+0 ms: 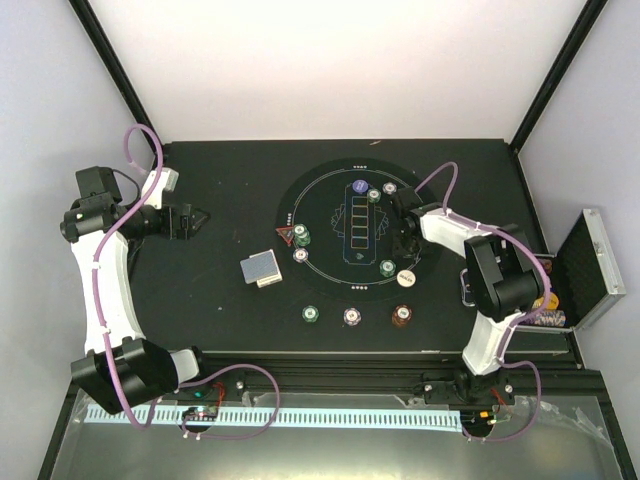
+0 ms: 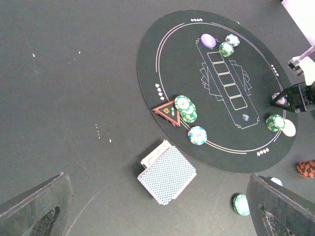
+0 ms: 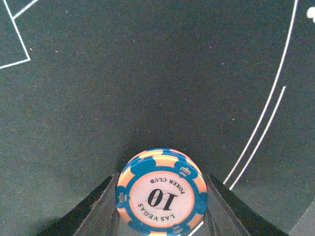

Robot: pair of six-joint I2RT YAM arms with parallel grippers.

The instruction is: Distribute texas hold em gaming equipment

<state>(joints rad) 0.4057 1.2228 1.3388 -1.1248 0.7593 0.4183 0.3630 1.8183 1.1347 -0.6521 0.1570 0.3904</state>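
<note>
The black table (image 1: 220,190) carries a round poker mat (image 1: 322,205), a card deck (image 1: 262,269) beside it, plus a green chip (image 1: 311,314), purple-white chip (image 1: 352,316) and red-brown chip (image 1: 401,315).

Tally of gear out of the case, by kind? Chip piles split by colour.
Green chip piles: 4
Blue-white chip piles: 3
Red-brown chip pile: 1
Chip in right gripper: 1
Buttons: 2
Triangle marker: 1
Card deck: 1
Total: 13

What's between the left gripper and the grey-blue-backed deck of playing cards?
Nothing: in the top external view, only bare black tabletop separates the left gripper from the grey-blue-backed card deck.
</note>
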